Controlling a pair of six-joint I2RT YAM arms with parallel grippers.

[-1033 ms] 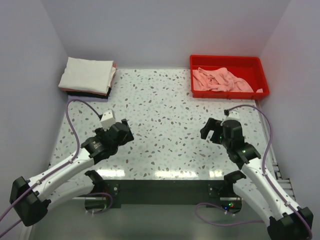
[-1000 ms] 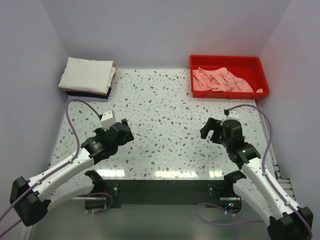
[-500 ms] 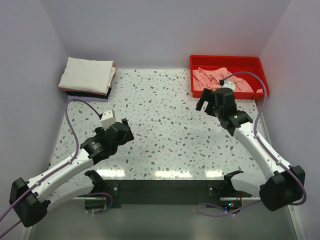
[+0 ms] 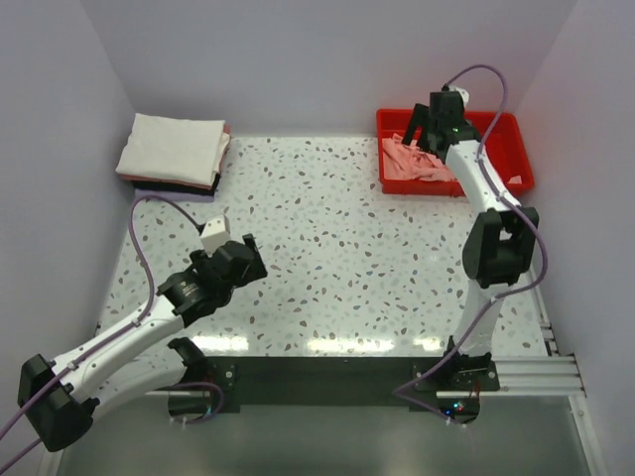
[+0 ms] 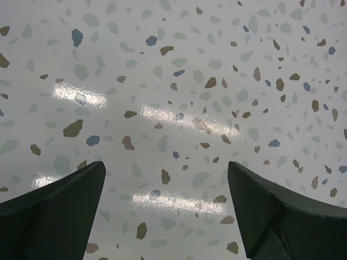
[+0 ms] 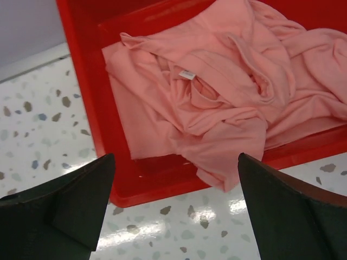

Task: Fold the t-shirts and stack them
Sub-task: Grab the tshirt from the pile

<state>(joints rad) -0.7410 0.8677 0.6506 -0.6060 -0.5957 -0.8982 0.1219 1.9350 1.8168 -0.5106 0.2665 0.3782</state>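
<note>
Far left, folded cotton tee stack (image 4: 174, 151) done; crumpled salmon-pink tee (image 6: 217, 103) unfolded in red plastic tray (image 6: 81, 49); my right gripper (image 6: 174, 162) and left gripper (image 5: 165, 168) wide open, empty.

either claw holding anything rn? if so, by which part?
Nothing is held. The left claw is open over the table; the right claw is open above the pink t-shirt in the red tray, clear of the cloth.

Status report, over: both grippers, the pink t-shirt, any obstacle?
Left gripper open over table. Right gripper open above pink t-shirt, crumpled in red tray. No obstacle seen.
</note>
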